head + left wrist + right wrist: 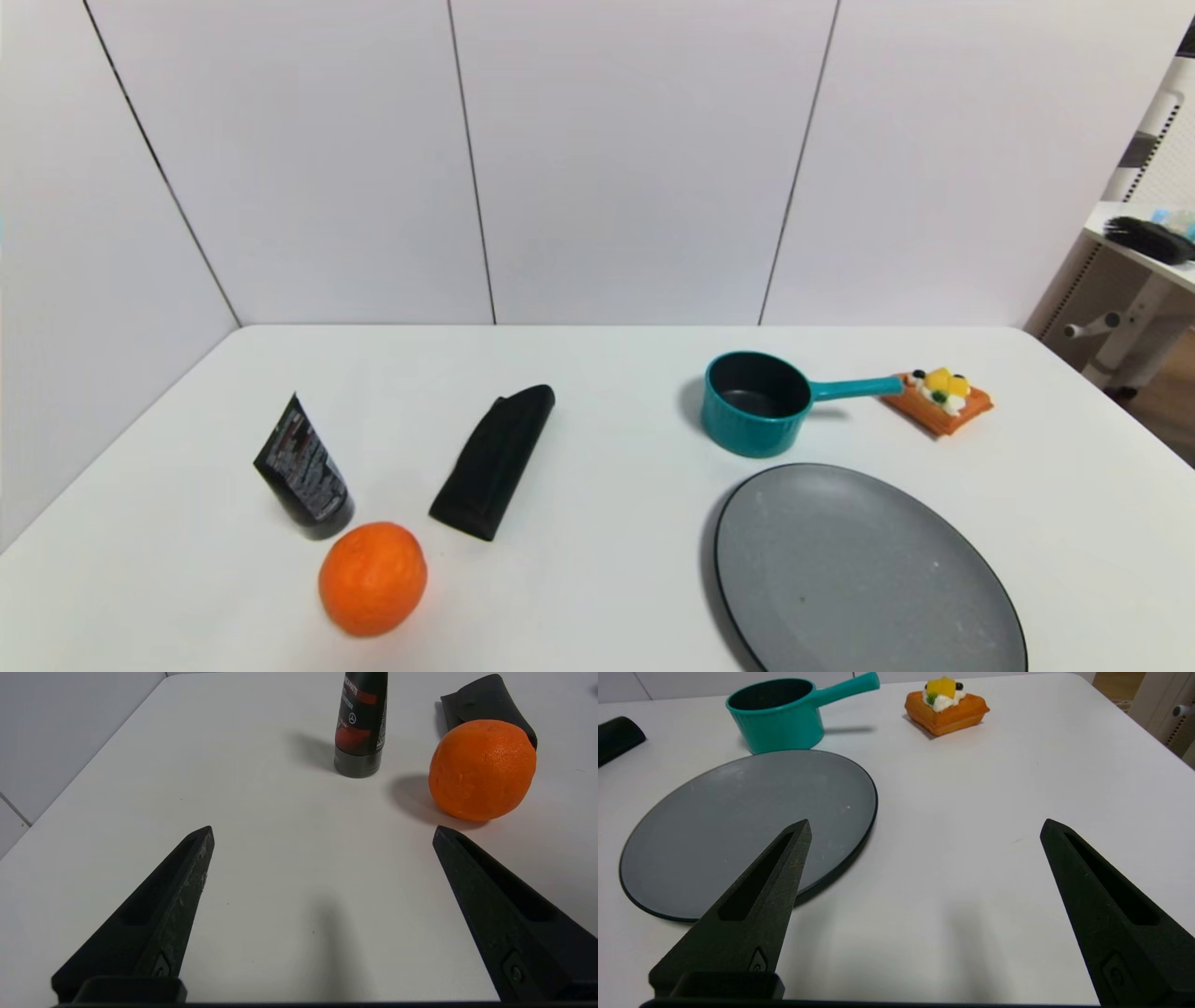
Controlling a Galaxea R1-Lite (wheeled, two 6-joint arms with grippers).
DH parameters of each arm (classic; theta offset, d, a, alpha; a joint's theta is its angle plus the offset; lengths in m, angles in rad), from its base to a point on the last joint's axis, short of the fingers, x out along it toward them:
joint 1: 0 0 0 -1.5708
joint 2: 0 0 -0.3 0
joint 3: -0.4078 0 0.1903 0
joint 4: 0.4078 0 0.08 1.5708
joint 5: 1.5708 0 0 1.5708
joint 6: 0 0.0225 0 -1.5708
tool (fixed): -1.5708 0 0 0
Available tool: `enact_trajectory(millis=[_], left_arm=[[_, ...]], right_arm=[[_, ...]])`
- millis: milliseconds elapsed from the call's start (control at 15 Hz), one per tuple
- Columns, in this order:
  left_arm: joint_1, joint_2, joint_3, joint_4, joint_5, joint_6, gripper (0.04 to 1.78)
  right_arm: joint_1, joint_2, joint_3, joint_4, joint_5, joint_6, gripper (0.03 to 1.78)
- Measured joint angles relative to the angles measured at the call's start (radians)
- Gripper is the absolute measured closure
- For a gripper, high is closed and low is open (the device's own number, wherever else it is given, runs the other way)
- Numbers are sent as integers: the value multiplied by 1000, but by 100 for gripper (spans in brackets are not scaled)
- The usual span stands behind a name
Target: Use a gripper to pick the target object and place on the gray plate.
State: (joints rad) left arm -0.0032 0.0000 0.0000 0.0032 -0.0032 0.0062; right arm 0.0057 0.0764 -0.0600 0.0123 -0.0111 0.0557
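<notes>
The teal saucepan (754,404) stands upright on the white table, right of centre, its handle pointing right toward the orange waffle toy. It also shows in the right wrist view (777,716). The gray plate (864,569) lies just in front of the saucepan, also seen in the right wrist view (747,826). My right gripper (924,828) is open and empty, low over the table near the plate's right edge, well short of the saucepan. My left gripper (322,833) is open and empty over bare table near the orange. Neither gripper shows in the head view.
An orange waffle toy (938,399) lies by the tip of the saucepan's handle. On the left stand a black tube (303,469), an orange (372,579) and a black case (495,459). White walls close off the back and left.
</notes>
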Motion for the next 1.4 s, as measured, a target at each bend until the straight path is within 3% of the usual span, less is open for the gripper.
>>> enact_trajectory(millis=[333,933,1133,1267,1400], left_arm=[[0,0,0,0,0,0,13],[0,0,0,0,0,0,13],[0,0,0,0,0,1,13],[0,0,0,0,0,0,13],[0,0,0,0,0,0,13]], right_arm=[[1,231,-266,-12,-2,-3,12],[51,870,-924,-14,29,-67,12],[79,1075,-1084,-13,127,-129,12],[88,1204,-1173,-6,236,-212,12],[94,1316,-1229,-3,383,-319,12]])
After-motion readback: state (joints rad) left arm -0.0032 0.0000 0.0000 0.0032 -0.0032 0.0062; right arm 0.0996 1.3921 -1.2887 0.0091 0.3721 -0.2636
